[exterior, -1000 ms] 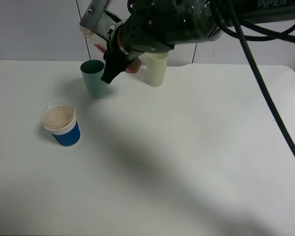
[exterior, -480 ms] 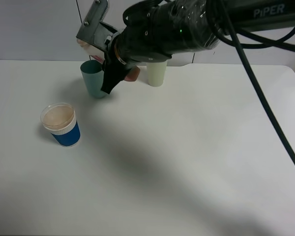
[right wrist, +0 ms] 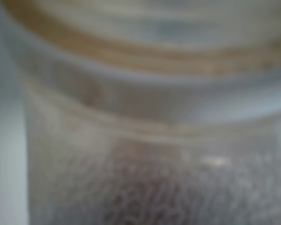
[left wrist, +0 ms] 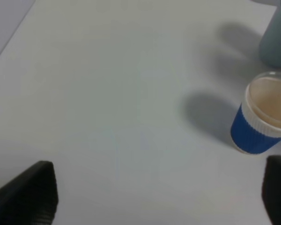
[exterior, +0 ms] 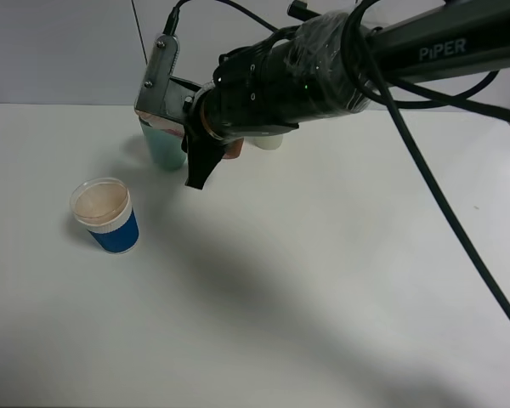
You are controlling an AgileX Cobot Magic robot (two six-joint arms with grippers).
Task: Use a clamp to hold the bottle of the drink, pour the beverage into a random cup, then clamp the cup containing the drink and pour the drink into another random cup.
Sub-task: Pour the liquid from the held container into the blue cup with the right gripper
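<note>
My right gripper, the black clamp on the bulky black-wrapped arm, reaches across to the back left and is shut on the thin wall of a cup. Only a part of the held cup shows there. In the right wrist view the held translucent cup fills the frame, blurred. The blue-sleeved cup stands upright at the front left, its inside tinted pale brown. It also shows in the left wrist view. My left gripper is open and empty, over the table and apart from that cup.
A teal cup stands right behind the right gripper, partly hidden by it, and also shows in the left wrist view. A pale green cup is mostly hidden behind the arm. The white table spreads forward and right.
The right arm has come down and forward with the held cup. It now covers the top of the teal cup and most of the pale green cup. The blue-sleeved cup has not moved.
</note>
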